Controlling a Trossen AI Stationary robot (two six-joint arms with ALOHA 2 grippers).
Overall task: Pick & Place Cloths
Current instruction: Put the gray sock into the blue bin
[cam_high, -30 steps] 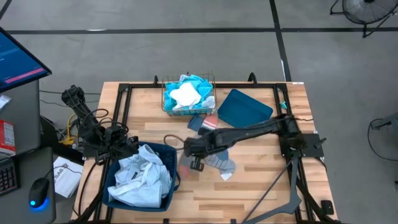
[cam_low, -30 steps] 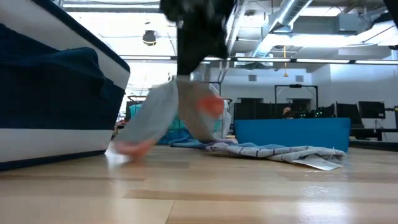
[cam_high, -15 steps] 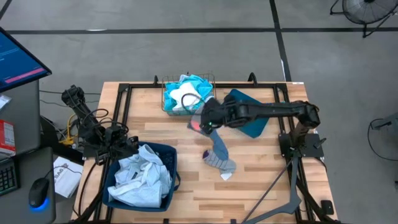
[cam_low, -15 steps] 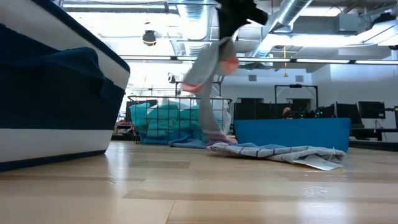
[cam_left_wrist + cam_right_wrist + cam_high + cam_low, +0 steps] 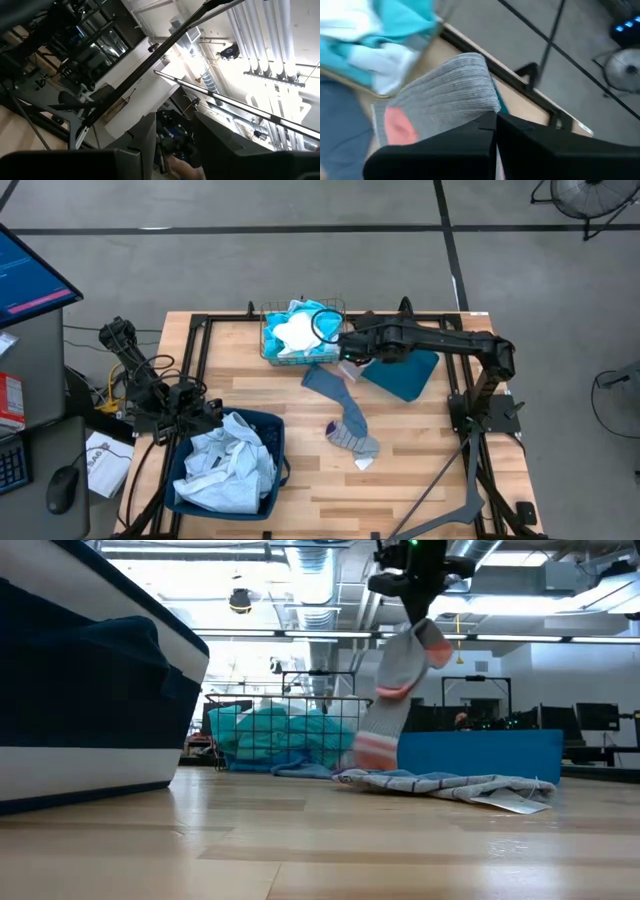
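High view: straight down over the whole table (image 5: 400, 470).
Low view: tabletop level, facing the room.
Wrist views: close, past each arm's fingers.
Shared: wire basket (image 5: 272, 350) (image 5: 290, 705).

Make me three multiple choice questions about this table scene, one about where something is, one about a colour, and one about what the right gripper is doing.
1. Where is the wire basket?
A. at the table's far edge
B. on the floor
C. inside the blue bin

2. What colour are the patches on the grey sock hanging in the air?
A. green
B. orange-red
C. purple

3. What state is the right gripper in?
A. open and empty
B. shut on the sock
C. resting on the table

Answers: 1 A, the high view shows it on the wood by the far edge. 2 B, the low view shows orange-red patches on the grey fabric. 3 B, the right wrist view shows the fingers pinching the sock, which dangles above the table.
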